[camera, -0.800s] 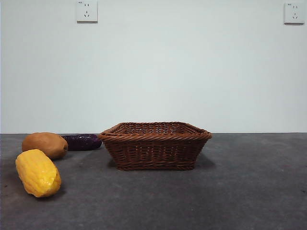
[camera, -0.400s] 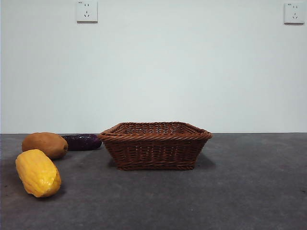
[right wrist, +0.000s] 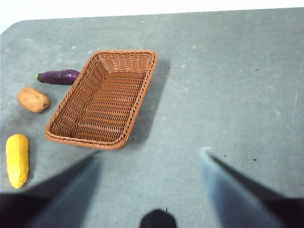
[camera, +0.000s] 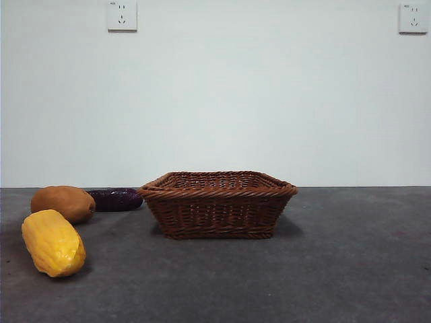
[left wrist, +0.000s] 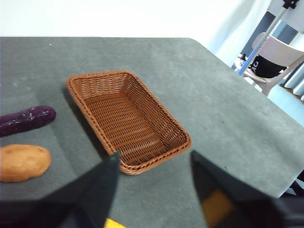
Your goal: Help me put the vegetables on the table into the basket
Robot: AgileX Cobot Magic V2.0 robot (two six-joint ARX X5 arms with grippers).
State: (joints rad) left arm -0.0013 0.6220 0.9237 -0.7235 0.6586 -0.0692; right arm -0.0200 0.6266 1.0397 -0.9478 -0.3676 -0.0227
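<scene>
Showing eggplant [right wrist: 59,76] green stem only from right wrist

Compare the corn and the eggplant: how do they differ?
The corn is bright yellow and bumpy; the eggplant is dark purple and smoother, with a green stem end. The corn looks thicker; the eggplant is slimmer. In the front view the corn lies nearest the camera, while the eggplant lies further back, beside the basket. Both lie on the table, outside the basket, untouched.

A plain test room — bare white wall [camera: 269,101], two power sockets [camera: 122,15] up high, a chair [left wrist: 273,59] beside the grey table [camera: 350,256].
</scene>
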